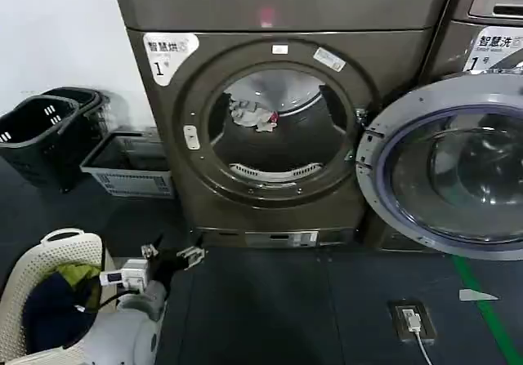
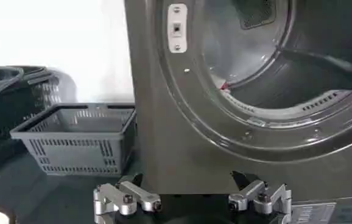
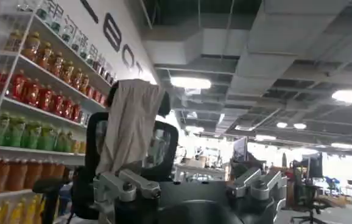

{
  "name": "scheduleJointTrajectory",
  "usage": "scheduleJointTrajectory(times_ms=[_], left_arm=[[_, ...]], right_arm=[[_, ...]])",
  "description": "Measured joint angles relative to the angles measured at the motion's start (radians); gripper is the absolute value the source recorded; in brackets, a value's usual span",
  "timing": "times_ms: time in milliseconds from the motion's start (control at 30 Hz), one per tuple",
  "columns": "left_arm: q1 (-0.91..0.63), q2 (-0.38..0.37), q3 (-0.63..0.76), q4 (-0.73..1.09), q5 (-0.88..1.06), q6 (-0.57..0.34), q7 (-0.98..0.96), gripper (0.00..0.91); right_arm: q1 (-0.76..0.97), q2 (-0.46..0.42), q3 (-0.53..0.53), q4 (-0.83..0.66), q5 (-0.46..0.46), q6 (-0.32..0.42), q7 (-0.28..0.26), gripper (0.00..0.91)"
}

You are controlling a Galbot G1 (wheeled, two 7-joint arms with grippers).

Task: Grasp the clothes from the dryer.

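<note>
The dryer (image 1: 270,210) is a bronze-grey front-loader with a sticker numbered 1, and its round door (image 1: 445,169) is swung open to the right. The clothes (image 1: 252,113), a small white and pale grey bundle with a red patch, lie deep in the dark drum, upper left. My left gripper (image 1: 172,253) hangs low over the floor in front of the dryer's lower left corner, far below the porthole. In the left wrist view it (image 2: 192,198) stands open and empty, facing the dryer front (image 2: 182,140). My right gripper (image 3: 191,185) is open and empty, pointing away into the room.
A white lattice basket (image 1: 16,287) with dark blue and yellow garments stands at the lower left beside my left arm. A grey basket (image 1: 131,169) and black baskets (image 1: 37,136) sit by the wall left of the dryer. A floor socket (image 1: 411,322) lies at the lower right.
</note>
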Motion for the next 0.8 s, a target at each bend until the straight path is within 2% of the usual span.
scheduleJointTrajectory(times_ms=[800], left_arm=[[0.002,-0.004,0.002,0.01,0.003,0.0,0.004,0.907]], right_arm=[[0.003,0.001,0.005,-0.017,0.005,0.005,0.007,0.907]])
